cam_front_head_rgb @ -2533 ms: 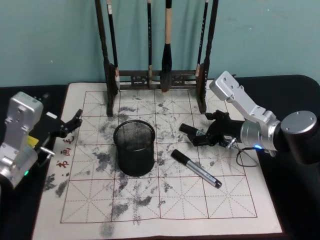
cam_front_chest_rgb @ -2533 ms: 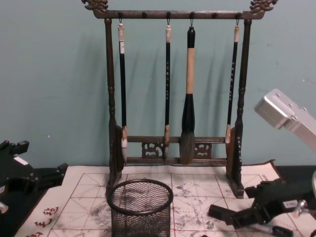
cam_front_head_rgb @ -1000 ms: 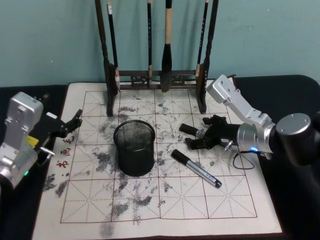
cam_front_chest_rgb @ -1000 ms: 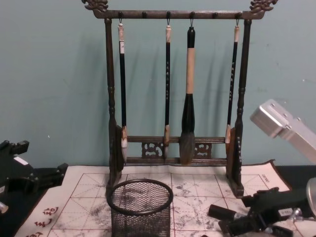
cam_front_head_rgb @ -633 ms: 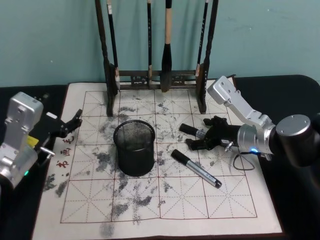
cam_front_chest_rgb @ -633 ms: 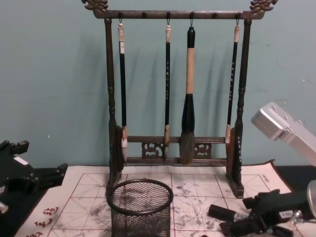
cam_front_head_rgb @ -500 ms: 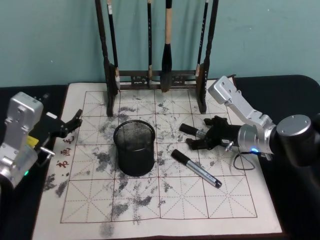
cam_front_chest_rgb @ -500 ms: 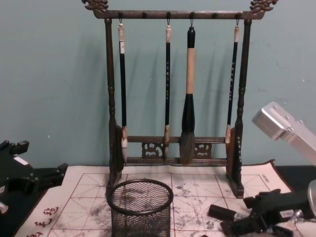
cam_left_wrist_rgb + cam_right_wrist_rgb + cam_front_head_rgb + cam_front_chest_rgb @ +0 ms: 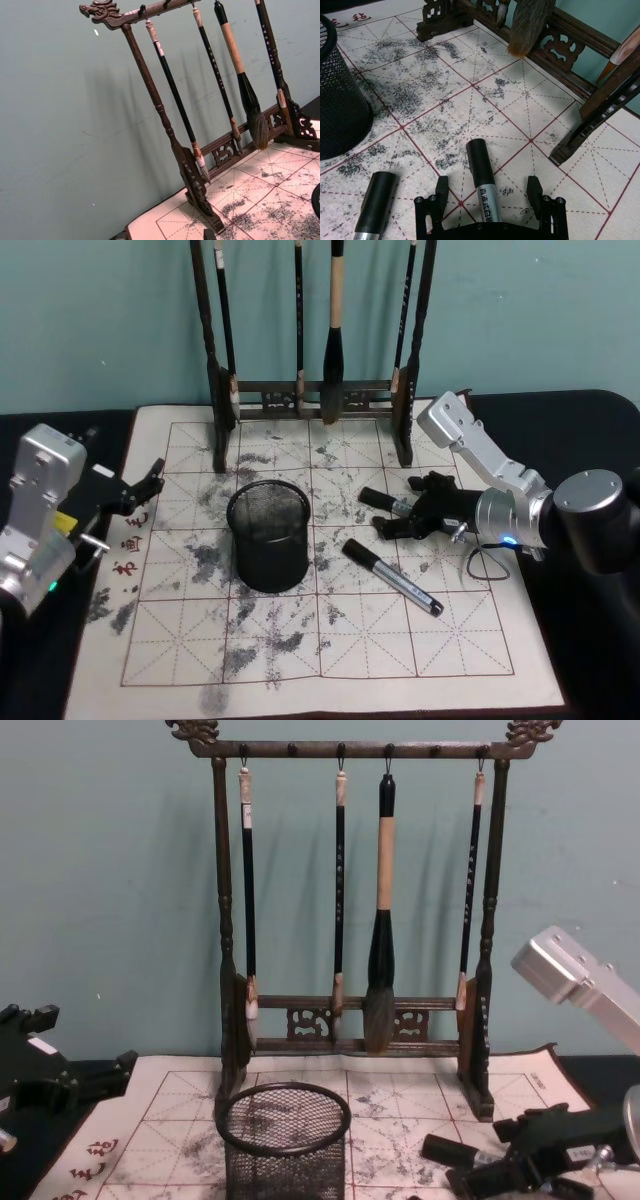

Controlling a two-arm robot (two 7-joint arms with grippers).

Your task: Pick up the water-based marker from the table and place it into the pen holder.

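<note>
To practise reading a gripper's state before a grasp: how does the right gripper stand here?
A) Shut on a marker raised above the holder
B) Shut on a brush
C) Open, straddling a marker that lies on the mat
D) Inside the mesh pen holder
C: the right gripper is open, straddling the water-based marker, which lies on the table; the left gripper sits at the mat's left edge.

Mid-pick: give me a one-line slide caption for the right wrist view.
Open right claw straddles a water-based marker on the ink-stained grid mat, a second marker and the mesh pen holder nearby.
</note>
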